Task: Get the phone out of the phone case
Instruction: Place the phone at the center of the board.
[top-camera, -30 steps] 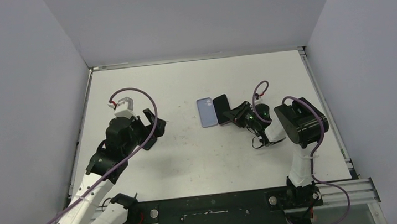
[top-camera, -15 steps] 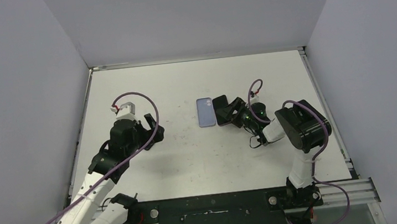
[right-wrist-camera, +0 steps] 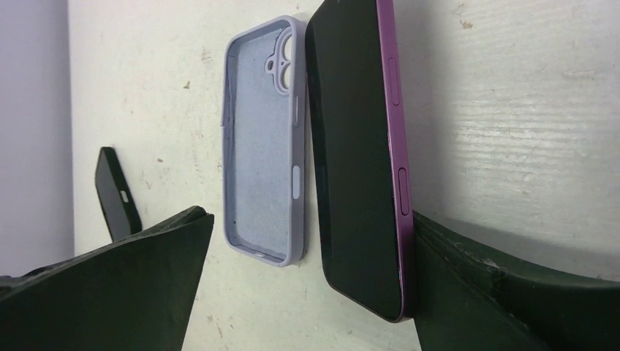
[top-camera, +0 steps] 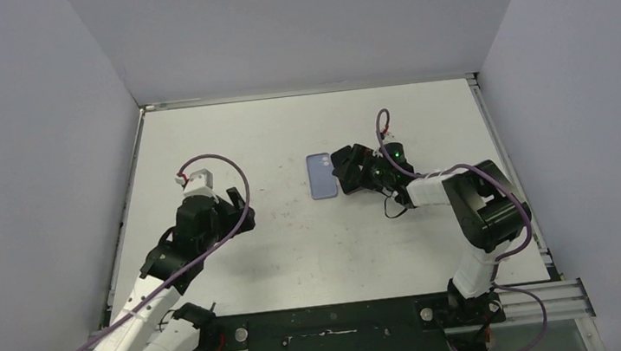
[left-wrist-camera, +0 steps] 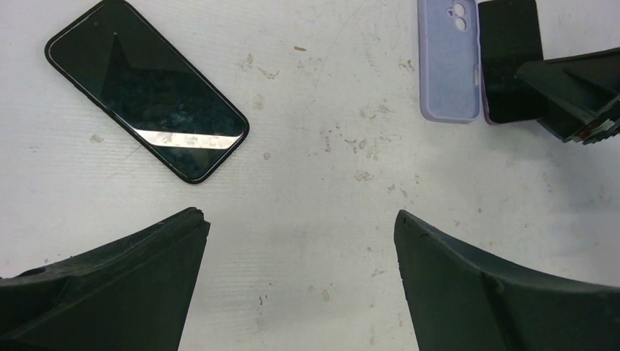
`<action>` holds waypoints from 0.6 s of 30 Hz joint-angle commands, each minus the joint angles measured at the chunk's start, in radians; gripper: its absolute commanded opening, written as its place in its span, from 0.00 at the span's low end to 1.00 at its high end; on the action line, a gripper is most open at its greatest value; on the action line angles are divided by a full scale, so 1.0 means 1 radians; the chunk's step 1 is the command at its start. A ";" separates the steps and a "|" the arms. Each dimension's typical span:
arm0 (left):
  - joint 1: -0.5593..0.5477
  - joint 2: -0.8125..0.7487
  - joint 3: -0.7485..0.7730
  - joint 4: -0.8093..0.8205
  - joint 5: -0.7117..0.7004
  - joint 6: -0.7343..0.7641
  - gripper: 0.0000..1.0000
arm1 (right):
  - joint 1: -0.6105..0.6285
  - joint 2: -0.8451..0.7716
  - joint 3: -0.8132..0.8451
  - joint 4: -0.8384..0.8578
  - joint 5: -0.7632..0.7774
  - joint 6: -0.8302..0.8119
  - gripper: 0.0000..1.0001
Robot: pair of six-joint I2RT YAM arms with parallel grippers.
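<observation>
The empty lavender phone case point(top-camera: 321, 177) lies open side up on the white table point(top-camera: 298, 255), also seen in the right wrist view point(right-wrist-camera: 263, 139) and the left wrist view point(left-wrist-camera: 447, 62). Beside it on its right lies the purple phone point(right-wrist-camera: 358, 153), dark screen up, outside the case. My right gripper point(right-wrist-camera: 311, 219) is open and straddles the phone's near end, whose purple edge rests against the right finger point(right-wrist-camera: 497, 292). My left gripper point(left-wrist-camera: 298, 219) hangs open and empty over bare table, well left of the case point(top-camera: 237, 209).
A second phone point(left-wrist-camera: 146, 90), in a black case, lies on the table ahead of my left gripper; its edge shows in the right wrist view point(right-wrist-camera: 117, 194). Grey walls close in the table at the back and both sides.
My right gripper has opened from shut, releasing the purple phone onto the table. The left arm has drawn back slightly toward the near edge.
</observation>
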 commanded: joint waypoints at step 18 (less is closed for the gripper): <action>-0.144 -0.113 -0.061 0.039 -0.226 0.053 0.97 | 0.043 0.039 0.254 -0.613 0.252 -0.217 1.00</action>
